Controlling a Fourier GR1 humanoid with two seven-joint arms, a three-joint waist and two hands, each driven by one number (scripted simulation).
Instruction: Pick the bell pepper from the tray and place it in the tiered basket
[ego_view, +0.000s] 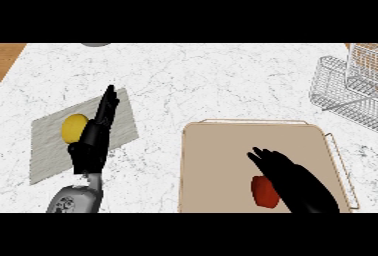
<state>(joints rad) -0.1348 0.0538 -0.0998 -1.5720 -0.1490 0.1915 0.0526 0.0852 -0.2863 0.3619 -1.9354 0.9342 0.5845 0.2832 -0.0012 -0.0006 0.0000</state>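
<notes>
Across the white marbled counter (221, 80), everything else is sitting well spaced. At the lower right, a beige tray (221, 165) with a pale raised rim is taking up the biggest share of the surface, its near edge running out of view at the bottom. At the upper right corner, the wire tiered basket (343, 87) is standing well apart from the tray's far edge, only partly showing. On the left, a grey mat (125, 117) is lying at a slant on the counter.

The right hand (291, 177) is reaching in over the tray from the lower edge, its fingers stretched out straight and apart, closing on nothing. The left hand (94, 137) is resting over the mat with its fingers straight and pointing toward the far side, also holding nothing.

The red bell pepper (263, 192) is lying on the tray, near its near edge, just beside the right hand on that hand's left and partly hidden under it. A yellow round fruit (74, 127) is sitting on the mat, right against the left hand's left side.
</notes>
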